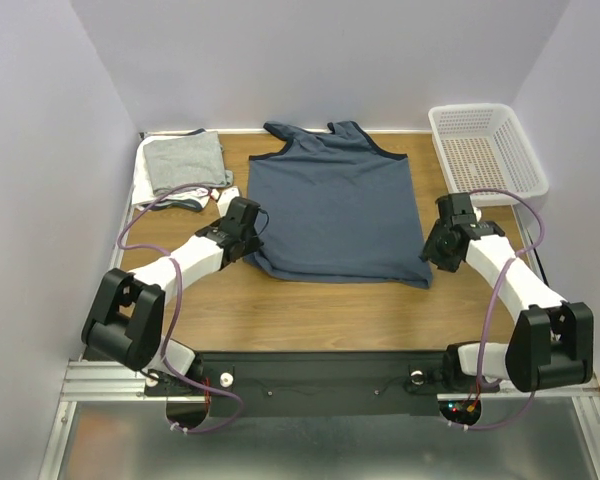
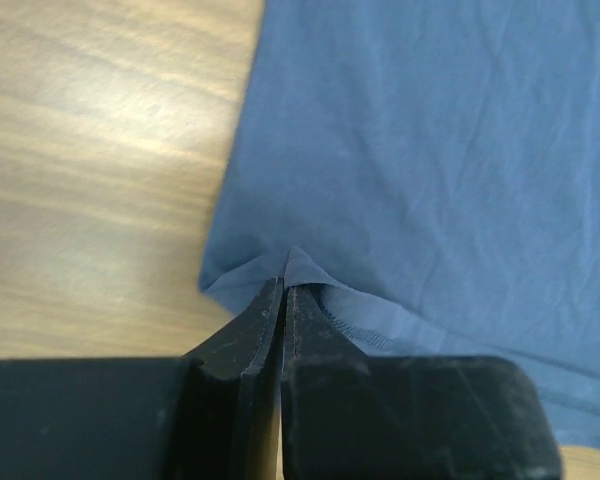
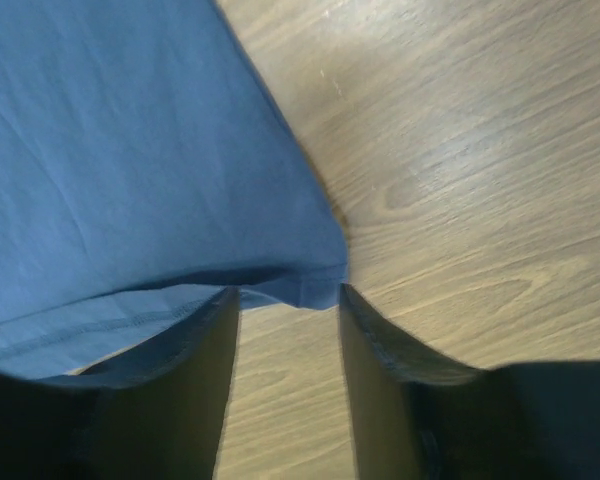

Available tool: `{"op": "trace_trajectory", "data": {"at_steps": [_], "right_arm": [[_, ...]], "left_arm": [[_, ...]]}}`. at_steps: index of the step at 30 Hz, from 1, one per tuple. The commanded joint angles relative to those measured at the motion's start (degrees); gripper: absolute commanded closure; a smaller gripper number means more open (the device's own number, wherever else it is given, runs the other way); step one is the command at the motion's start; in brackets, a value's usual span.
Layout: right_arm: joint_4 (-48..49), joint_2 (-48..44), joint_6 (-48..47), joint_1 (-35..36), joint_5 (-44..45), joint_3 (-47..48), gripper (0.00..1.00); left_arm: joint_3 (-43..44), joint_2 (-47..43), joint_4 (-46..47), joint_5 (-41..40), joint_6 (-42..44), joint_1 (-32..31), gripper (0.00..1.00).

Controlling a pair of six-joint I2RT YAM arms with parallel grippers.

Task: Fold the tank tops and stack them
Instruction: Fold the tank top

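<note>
left tool [image 2: 283, 285] is pinching blue tank top [image 1: 335, 205] at its near-left hem corner; right tool [image 3: 288, 292] is above the near-right corner, jaws apart. top is lying flat on worktop [image 1: 320, 315], bare wood running along near hem.

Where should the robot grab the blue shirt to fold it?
Best by its two near hem corners, from the near edge: the blue tank top lies flat, hem at the near side. The left end effector pinches one corner; the right end effector is above the other.
</note>
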Motion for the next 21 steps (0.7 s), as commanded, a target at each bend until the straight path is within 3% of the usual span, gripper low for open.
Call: {"op": "trace_trajectory", "data": {"at_steps": [1, 11, 21], "right_arm": [[-2.2, 1.9, -1.2, 0.1, -1.8, 1.4, 0.54], [-7.8, 5.2, -0.8, 0.1, -6.5, 1.7, 0.51], [-8.6, 10.4, 0.2, 0.0, -3.6, 2.4, 0.51]], "left_arm": [[3.2, 0.4, 2.9, 0.4, -0.8, 0.5, 0.99], [4.2, 1.5, 5.3, 3.8, -1.0, 2.7, 0.99], [3.6, 0.6, 6.8, 6.4, -1.1, 5.3, 0.99]]}}
